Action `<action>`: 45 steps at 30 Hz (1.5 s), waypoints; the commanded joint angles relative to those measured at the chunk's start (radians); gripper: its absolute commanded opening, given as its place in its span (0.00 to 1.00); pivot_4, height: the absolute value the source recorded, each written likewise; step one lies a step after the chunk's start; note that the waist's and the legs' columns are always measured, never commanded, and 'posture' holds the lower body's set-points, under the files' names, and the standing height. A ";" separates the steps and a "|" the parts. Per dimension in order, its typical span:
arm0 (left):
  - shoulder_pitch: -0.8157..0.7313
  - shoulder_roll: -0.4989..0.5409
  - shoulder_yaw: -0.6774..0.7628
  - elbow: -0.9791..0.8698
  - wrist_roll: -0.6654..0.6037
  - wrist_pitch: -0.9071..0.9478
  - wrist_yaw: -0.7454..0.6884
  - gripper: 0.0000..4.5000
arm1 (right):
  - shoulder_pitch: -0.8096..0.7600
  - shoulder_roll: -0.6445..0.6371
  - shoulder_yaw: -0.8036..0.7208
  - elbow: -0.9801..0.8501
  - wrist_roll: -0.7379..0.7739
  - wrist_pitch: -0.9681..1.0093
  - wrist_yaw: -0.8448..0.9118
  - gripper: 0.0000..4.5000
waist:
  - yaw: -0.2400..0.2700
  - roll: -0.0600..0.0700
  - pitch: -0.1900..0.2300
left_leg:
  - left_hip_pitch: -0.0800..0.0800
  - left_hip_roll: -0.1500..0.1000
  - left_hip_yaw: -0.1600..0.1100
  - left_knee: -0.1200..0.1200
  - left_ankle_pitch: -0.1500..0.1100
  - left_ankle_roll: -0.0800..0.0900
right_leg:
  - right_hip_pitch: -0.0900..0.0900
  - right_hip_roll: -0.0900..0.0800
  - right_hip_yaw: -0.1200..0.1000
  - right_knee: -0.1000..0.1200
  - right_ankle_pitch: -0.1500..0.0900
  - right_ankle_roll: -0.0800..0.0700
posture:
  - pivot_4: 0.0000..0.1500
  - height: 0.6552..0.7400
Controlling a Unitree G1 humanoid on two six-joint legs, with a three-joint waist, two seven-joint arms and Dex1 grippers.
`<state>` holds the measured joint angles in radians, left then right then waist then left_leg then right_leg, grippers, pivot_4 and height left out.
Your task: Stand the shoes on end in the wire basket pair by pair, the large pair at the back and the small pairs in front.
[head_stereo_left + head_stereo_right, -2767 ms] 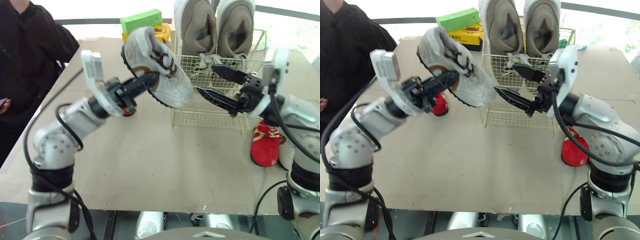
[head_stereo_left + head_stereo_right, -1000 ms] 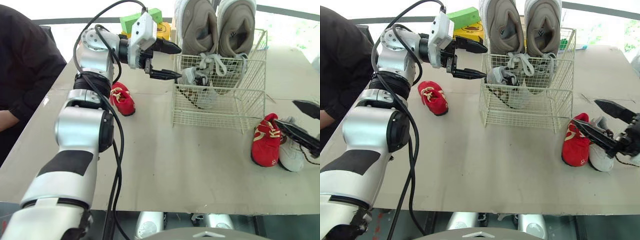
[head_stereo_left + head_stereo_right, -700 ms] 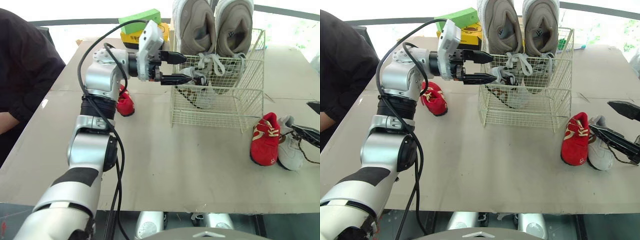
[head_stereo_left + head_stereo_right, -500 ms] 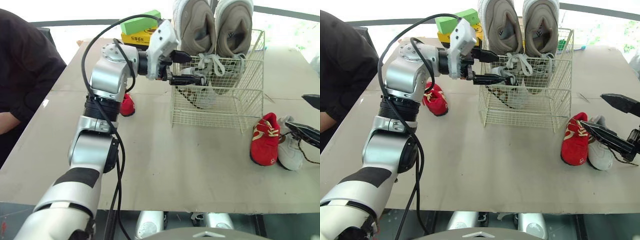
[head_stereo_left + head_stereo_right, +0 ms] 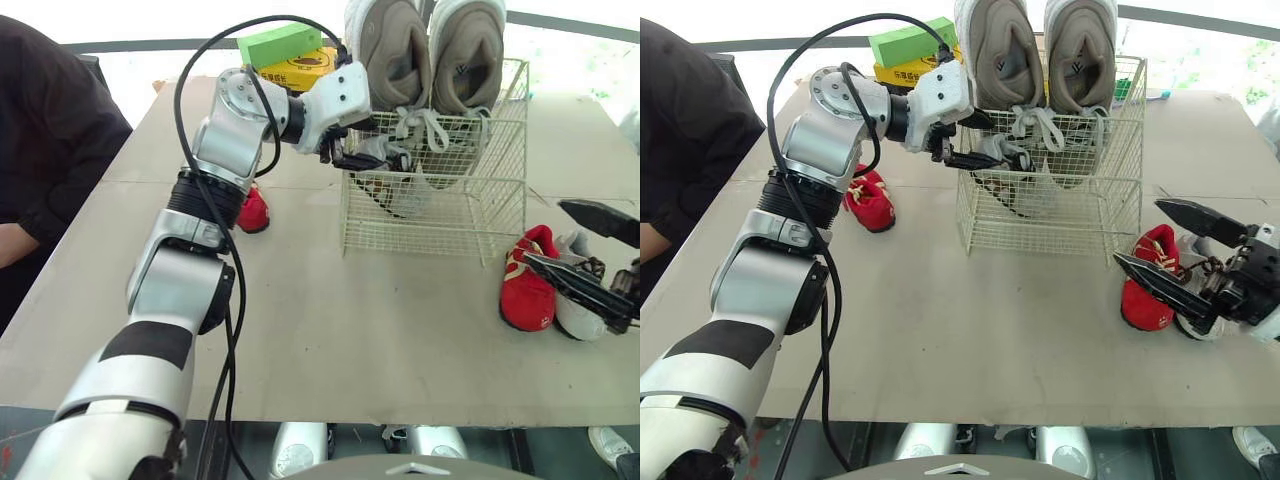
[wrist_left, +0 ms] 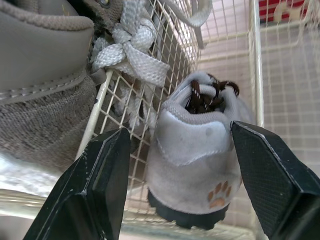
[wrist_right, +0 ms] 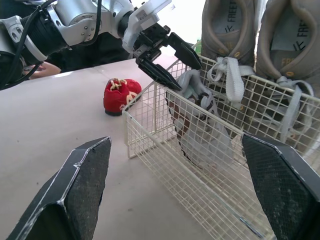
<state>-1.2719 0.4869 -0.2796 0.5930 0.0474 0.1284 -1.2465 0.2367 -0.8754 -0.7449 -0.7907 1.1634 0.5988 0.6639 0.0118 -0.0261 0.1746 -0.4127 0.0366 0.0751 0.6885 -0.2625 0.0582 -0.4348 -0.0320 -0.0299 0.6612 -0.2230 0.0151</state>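
The wire basket (image 5: 505, 238) holds the large beige pair (image 5: 392, 50) on end at its back. A small grey shoe (image 5: 392, 178) with a paw print stands at its front left. My left gripper (image 5: 378, 142) reaches over the basket's left rim, open, its fingers either side of the grey shoe's heel (image 6: 192, 150). One red shoe (image 5: 253, 210) lies left of the basket behind my left arm. At the right, another red shoe (image 5: 525, 285) lies next to a small pale shoe (image 5: 578, 305). My right gripper (image 5: 543, 232) hovers open just above them.
A green box (image 5: 280, 44) sits on a yellow box (image 5: 303, 68) at the table's back, left of the basket. A person in black (image 5: 50, 140) stands at the table's left edge. Bare tabletop (image 5: 350, 320) lies in front of the basket.
The grey shoe my left gripper carried now stands in the basket, and that gripper has opened around its heel. My right gripper has moved over the red and pale shoes.
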 commanded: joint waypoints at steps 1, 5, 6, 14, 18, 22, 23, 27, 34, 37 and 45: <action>-0.006 0.023 -0.009 -0.007 0.030 -0.056 -0.003 0.60 | -0.040 0.002 0.038 -0.007 -0.008 -0.026 -0.013 0.89 | 0.001 0.000 0.000 | 0.000 0.000 0.000 0.000 0.000 0.000 | 0.000 0.000 0.000 0.000 0.000 0.000 | 1.00 1.00; -0.004 0.033 -0.015 0.003 0.051 -0.120 -0.005 0.18 | -0.087 0.001 0.079 0.007 -0.002 -0.022 -0.025 0.89 | 0.002 0.000 0.000 | 0.000 0.000 0.000 0.000 0.000 0.000 | 0.000 0.000 0.000 0.000 0.001 -0.001 | 1.00 1.00; 0.000 0.038 -0.012 0.004 0.052 -0.134 -0.007 0.08 | -0.093 0.000 0.086 0.009 0.001 -0.020 -0.025 0.89 | 0.001 0.000 0.000 | 0.000 0.000 0.000 0.000 0.000 0.000 | 0.000 0.000 0.000 0.000 0.001 -0.001 | 1.00 1.00; 0.023 0.080 0.039 -0.055 -0.008 -0.199 -0.041 0.00 | -0.140 -0.002 0.140 0.046 -0.003 -0.019 0.000 0.89 | -0.006 0.000 0.000 | 0.000 0.001 0.001 0.000 0.000 0.000 | 0.000 0.001 0.000 0.001 0.001 -0.002 | 1.00 1.00; -0.015 0.115 0.056 -0.008 -0.019 -0.377 -0.066 0.00 | -0.171 0.000 0.173 0.057 -0.005 -0.020 0.004 0.89 | -0.011 0.000 0.000 | -0.001 0.001 0.001 0.000 0.000 0.000 | -0.002 0.001 0.000 0.001 0.001 -0.002 | 1.00 1.00; -0.077 0.122 0.052 0.087 -0.030 -0.567 -0.109 0.00 | -0.202 0.002 0.203 0.073 -0.013 -0.019 0.009 0.89 | -0.016 0.000 0.000 | -0.003 0.001 0.001 0.000 0.000 0.000 | -0.004 0.001 0.001 0.000 0.001 -0.002 | 1.00 1.00; -0.091 0.120 0.052 0.114 -0.032 -0.605 -0.119 0.00 | -0.210 0.003 0.212 0.076 -0.018 -0.019 0.008 0.89 | -0.015 0.000 0.001 | -0.003 0.001 0.002 0.000 0.000 0.000 | -0.004 0.001 0.001 0.000 0.001 -0.002 | 1.00 1.00; -0.167 0.101 0.054 0.221 -0.032 -0.744 -0.119 0.00 | -0.233 0.009 0.234 0.088 -0.030 -0.024 0.010 0.89 | -0.009 -0.001 0.001 | -0.004 0.000 0.002 0.000 0.000 0.000 | -0.004 0.001 0.001 0.000 0.001 -0.002 | 1.00 1.00; -0.231 0.078 0.062 0.352 -0.042 -0.989 -0.152 0.00 | -0.226 0.028 0.240 0.070 -0.031 -0.027 0.001 0.89 | 0.003 0.000 0.000 | -0.002 0.000 0.003 0.000 0.000 0.000 | -0.004 0.000 0.001 0.001 0.001 -0.002 | 1.00 1.00; -0.282 0.081 0.050 0.426 -0.016 -1.102 -0.170 0.00 | -0.236 0.028 0.245 0.066 -0.021 -0.025 -0.005 0.89 | 0.002 -0.001 0.001 | -0.003 0.000 0.003 0.001 0.000 0.000 | -0.004 0.000 0.001 0.000 0.001 -0.002 | 1.00 1.00; -0.483 0.051 -0.034 0.593 0.117 -1.315 -0.185 0.00 | -0.315 0.027 0.302 0.128 -0.046 -0.033 0.050 0.89 | 0.003 -0.001 0.001 | -0.003 -0.001 0.003 0.001 0.000 0.000 | -0.004 0.001 0.000 0.000 0.001 -0.002 | 1.00 1.00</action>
<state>-1.7029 0.5432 -0.3154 1.1785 0.1560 -1.1446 -1.4335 -0.0579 -0.8478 -0.4397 -0.6709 1.1204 0.5849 0.6975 0.0146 -0.0273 0.1753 -0.4158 0.0359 0.0788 0.6892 -0.2628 0.0587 -0.4386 -0.0315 -0.0301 0.6610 -0.2219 0.0136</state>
